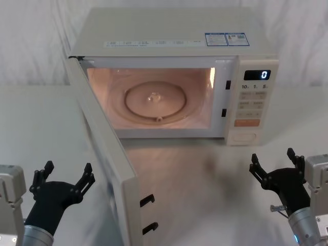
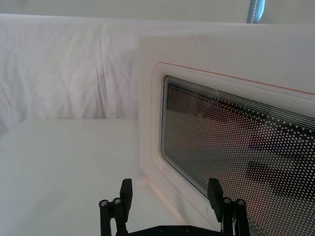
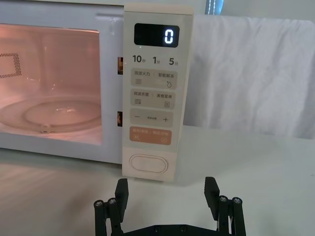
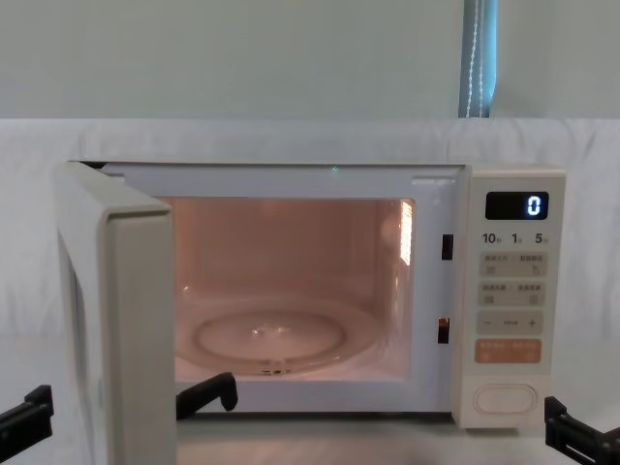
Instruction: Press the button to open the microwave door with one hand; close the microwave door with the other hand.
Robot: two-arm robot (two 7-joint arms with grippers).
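Now the microwave door (image 1: pixel 110 169) stands swung wide, cavity lit. We judge it rigid, light on its hinge; push flat on the outer face near the latch edge. Left gripper (image 1: pixel 65 179) beside it, fingers spread; right gripper (image 1: pixel 274 163) splayed before the button (image 1: pixel 243 138).

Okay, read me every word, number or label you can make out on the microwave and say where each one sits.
"0": on the dark display at the top of the control panel.
"10", "1", "5": row just under the display; the small marks beside them are unreadable.
"−" and "+": on the key above the orange key.
Other key captions: too small to read.
Stickers on the microwave top: too small to read.
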